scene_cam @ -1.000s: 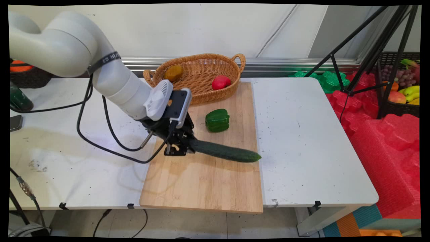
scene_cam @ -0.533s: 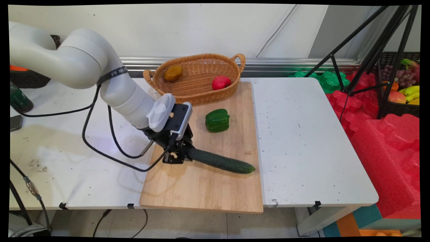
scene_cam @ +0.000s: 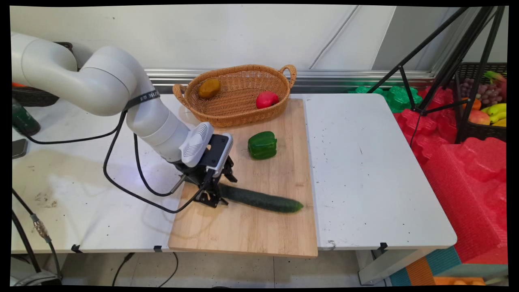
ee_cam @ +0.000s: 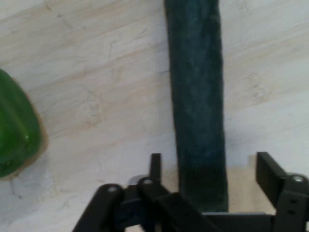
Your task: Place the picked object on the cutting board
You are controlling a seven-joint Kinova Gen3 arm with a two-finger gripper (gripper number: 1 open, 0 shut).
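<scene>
A long dark green cucumber (scene_cam: 263, 200) lies flat on the wooden cutting board (scene_cam: 243, 231), its tip pointing right. My gripper (scene_cam: 221, 187) is open at the cucumber's left end, one finger on each side. In the hand view the cucumber (ee_cam: 198, 96) runs up between the fingers (ee_cam: 268, 169), with a gap showing on both sides; the gripper (ee_cam: 210, 166) straddles it just above the board (ee_cam: 96, 72). A green bell pepper (scene_cam: 262, 144) stands on the board behind the cucumber, and shows at the hand view's left edge as the pepper (ee_cam: 14, 130).
A wicker basket (scene_cam: 239, 113) at the board's far end holds a red fruit (scene_cam: 267, 99) and a brown-orange one (scene_cam: 209, 88). A black tripod (scene_cam: 446, 61), red foam (scene_cam: 466, 170) and a fruit crate (scene_cam: 486, 101) stand beyond the table's right edge. A dark bottle (scene_cam: 22, 119) sits far left.
The gripper came down and toward the near side with the cucumber, laid it on the board, and its fingers have spread apart. The cucumber's tip dropped from raised to flat.
</scene>
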